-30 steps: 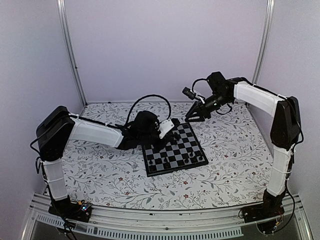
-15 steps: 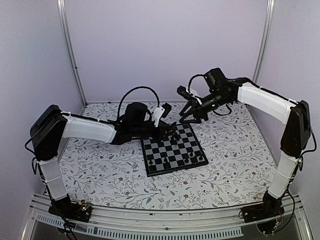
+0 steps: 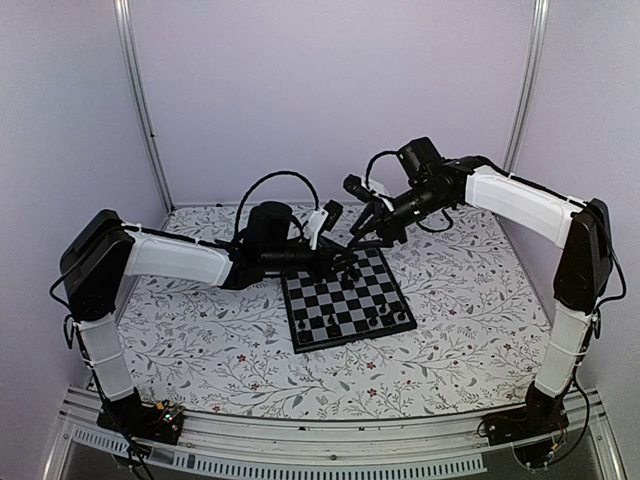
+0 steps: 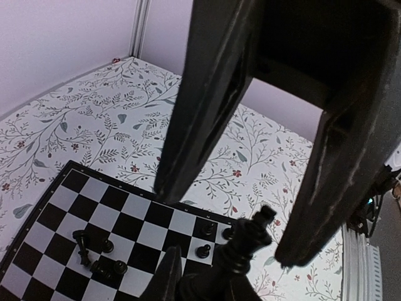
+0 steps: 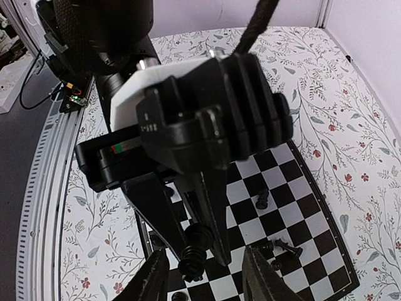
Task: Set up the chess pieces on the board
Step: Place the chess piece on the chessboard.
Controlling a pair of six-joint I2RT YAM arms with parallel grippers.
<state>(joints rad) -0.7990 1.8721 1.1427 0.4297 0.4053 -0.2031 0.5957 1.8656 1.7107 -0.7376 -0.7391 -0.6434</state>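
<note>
Where the two arms meet above the far edge of the board [image 3: 345,303], a single chess piece [image 5: 193,253] hangs in the air, clear of the squares. The left tool [image 3: 343,262] is stretched in low from the left with its jaws narrow, and it holds the piece at its fingertips. In the right wrist view the piece lies against one of those fingers [image 5: 214,219]. The right tool [image 3: 360,238] slants down from the far right with its jaws about half apart. It has one finger on each side of the piece and a gap shows beside it, so it surrounds the piece without pinching it. In the left wrist view the piece is tilted, its knobbed head just beside the tip of one of the right tool's fingers.

The board lies flat near the middle of the floral counter [image 3: 460,310], turned a little out of square with the counter's edges. Several other chess pieces [image 3: 372,322] stand spaced along its near edge. More sit on the squares closer to the tools. One lying piece [image 5: 286,249] is on its side beside another small one, and a lone piece [image 5: 263,201] stands upright a few squares away.
</note>
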